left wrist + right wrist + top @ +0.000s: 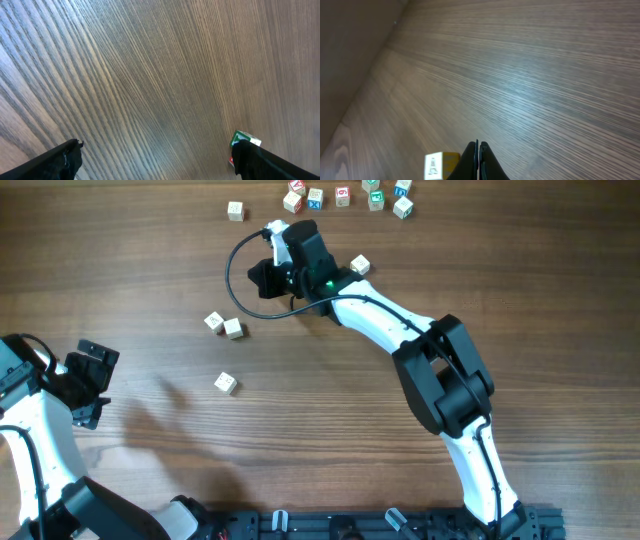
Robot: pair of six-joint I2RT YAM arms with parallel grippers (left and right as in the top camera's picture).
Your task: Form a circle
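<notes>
No circle shows; small pale wooden cubes lie loose on the table. Two cubes (224,325) touch left of centre, and a single cube (226,383) lies below them. My right gripper (258,278) is shut on nothing, low over the wood above that pair. In the right wrist view its shut tips (479,150) stand just right of a cube with a printed letter and a yellow side (435,166). My left gripper (95,375) is open at the far left. Between its fingers (156,147) lies bare wood. A green and red cube (243,138) peeks from behind the right finger (265,160).
A row of several printed cubes (345,196) lies along the far edge, with one more (235,211) to their left. Another cube (360,266) sits beside the right arm's forearm (385,315). The table's edge (350,100) shows left in the right wrist view.
</notes>
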